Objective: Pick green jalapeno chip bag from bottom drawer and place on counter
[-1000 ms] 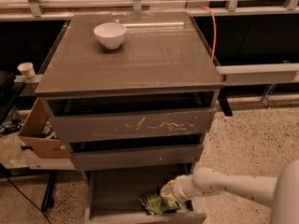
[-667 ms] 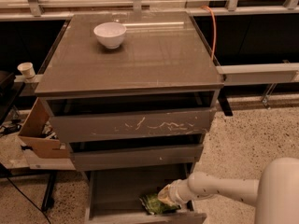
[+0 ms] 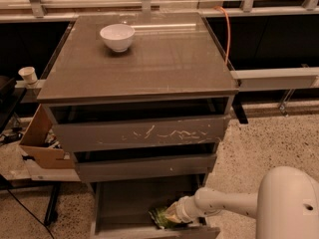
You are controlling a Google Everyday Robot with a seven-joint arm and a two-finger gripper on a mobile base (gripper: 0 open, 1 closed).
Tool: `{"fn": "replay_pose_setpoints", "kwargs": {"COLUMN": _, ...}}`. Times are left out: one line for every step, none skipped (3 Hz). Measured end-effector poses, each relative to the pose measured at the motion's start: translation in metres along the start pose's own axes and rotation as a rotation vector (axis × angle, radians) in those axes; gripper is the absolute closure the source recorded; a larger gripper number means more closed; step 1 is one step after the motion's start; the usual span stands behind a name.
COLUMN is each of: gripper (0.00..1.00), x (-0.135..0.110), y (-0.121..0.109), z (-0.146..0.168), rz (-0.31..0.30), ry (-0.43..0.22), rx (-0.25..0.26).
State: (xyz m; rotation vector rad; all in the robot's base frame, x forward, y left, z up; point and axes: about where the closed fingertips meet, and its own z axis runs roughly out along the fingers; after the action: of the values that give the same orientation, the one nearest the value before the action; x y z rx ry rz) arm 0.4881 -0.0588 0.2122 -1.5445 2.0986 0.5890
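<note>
The green jalapeno chip bag (image 3: pixel 160 217) lies crumpled in the open bottom drawer (image 3: pixel 124 203), near its front right. My white arm reaches in from the right, and the gripper (image 3: pixel 174 214) sits right at the bag's right side, touching it. The counter (image 3: pixel 164 54) is the glossy grey-brown top of the cabinet, well above the drawer.
A white bowl (image 3: pixel 117 37) stands at the counter's back left. The scratched upper drawer front (image 3: pixel 137 133) and narrow middle drawer (image 3: pixel 144 167) overhang the bottom drawer. A cardboard box (image 3: pixel 42 143) sits left of the cabinet, with a paper cup (image 3: pixel 28 75) above it.
The gripper has moved left and a little deeper into the bottom drawer, onto the chip bag. The arm's base has come further into view at the lower right.
</note>
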Motion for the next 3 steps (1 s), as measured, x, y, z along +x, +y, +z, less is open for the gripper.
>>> {"fn": "replay_pose_setpoints", "kwargs": {"gripper": 0.81, "x": 0.0006, "y": -0.0040, "z": 0.0031, "rz": -0.005, "ry": 0.010, "rx": 0.011}}
{"fn": "replay_pose_setpoints", "kwargs": {"gripper": 0.58, "x": -0.0002, "y": -0.0082, "z": 0.0044, "rz": -0.012, "ry": 0.017, "rx": 0.027}}
{"fn": "replay_pose_setpoints", "kwargs": {"gripper": 0.27, "x": -0.0003, "y": -0.0082, "z": 0.0045, "rz": -0.012, "ry": 0.017, "rx": 0.027}}
